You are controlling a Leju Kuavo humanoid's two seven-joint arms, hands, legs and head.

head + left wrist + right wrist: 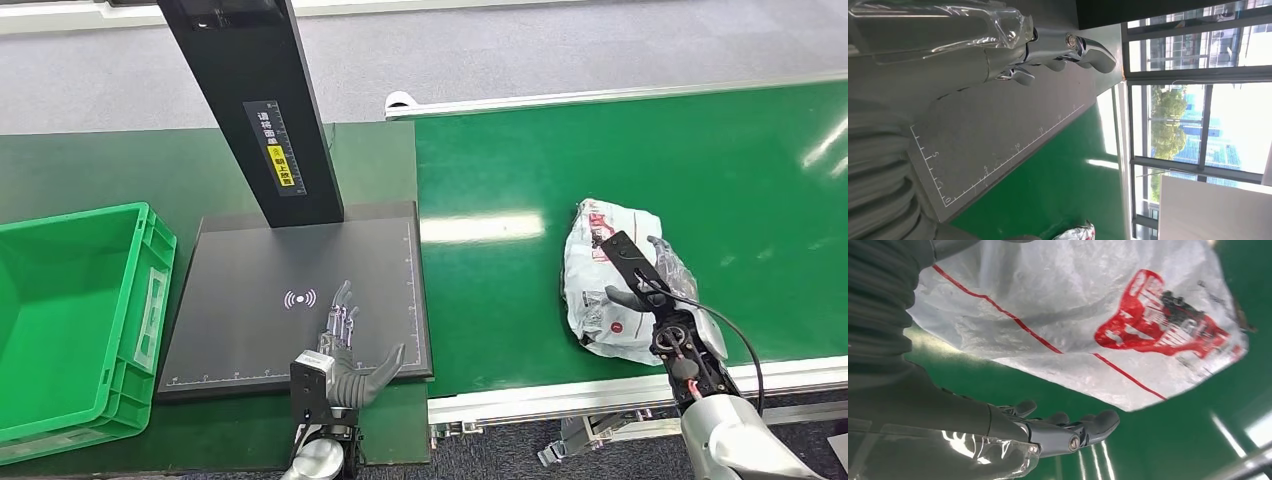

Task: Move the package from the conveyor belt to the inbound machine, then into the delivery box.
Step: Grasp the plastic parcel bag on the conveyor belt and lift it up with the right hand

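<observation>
Bright, even overhead light in the head view; white glare streaks lie across the green conveyor belt (620,160); shadows are soft and short; in the left wrist view the windows (1198,125) blow out to white; the package (1088,320), close to the right wrist camera, looks slightly soft.

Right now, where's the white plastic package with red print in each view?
Head view: white plastic package with red print lies right of centre on the green conveyor belt, with the right hand at it.
Left wrist view: a crumpled corner at the bottom edge.
Right wrist view: fills the upper part, above the hand's fingers.
Shared landmark: the green belt.
</observation>
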